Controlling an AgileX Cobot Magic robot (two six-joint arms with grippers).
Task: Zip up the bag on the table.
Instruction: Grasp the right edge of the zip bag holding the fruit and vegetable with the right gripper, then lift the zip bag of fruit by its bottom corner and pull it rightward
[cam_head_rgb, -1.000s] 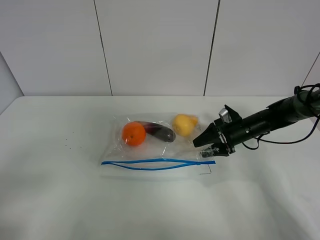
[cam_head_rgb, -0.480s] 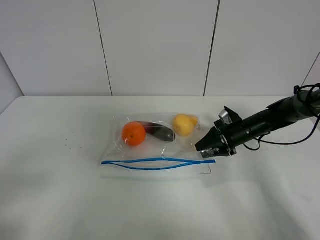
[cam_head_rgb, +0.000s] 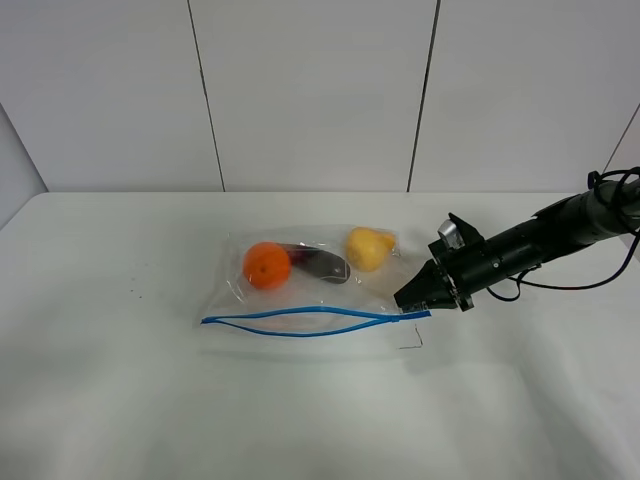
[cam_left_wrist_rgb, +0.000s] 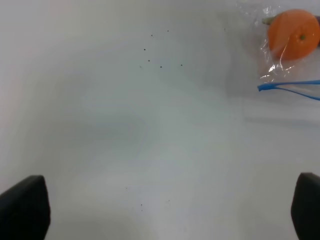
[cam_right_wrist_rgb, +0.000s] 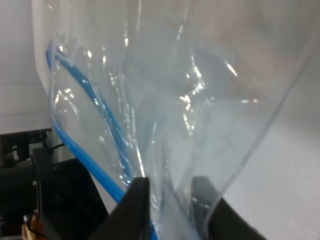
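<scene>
The bag (cam_head_rgb: 310, 290) lies mid-table, clear plastic with an orange (cam_head_rgb: 267, 265), a dark eggplant (cam_head_rgb: 322, 266) and a yellow fruit (cam_head_rgb: 367, 249) inside. Its blue zip strip (cam_head_rgb: 300, 322) runs along the near edge, its two halves parted in the middle. My right gripper (cam_head_rgb: 413, 298) is shut on the bag's right corner by the strip's end. In the right wrist view the fingers (cam_right_wrist_rgb: 139, 197) pinch the clear plastic (cam_right_wrist_rgb: 200, 90) beside the blue strip (cam_right_wrist_rgb: 85, 155). My left gripper (cam_left_wrist_rgb: 160, 210) is open over the bare table (cam_left_wrist_rgb: 125, 140), left of the orange (cam_left_wrist_rgb: 292, 34).
The white table (cam_head_rgb: 120, 400) stretches wide around the bag. A white panelled wall (cam_head_rgb: 310, 90) stands behind its far edge. The right arm and its cables (cam_head_rgb: 560, 235) reach in from the right. Small dark specks (cam_left_wrist_rgb: 160, 57) dot the tabletop left of the bag.
My right gripper has closed on the bag's corner. The blue strip's right end has lifted and the strip lies more bowed. The bag's contents barely shifted.
</scene>
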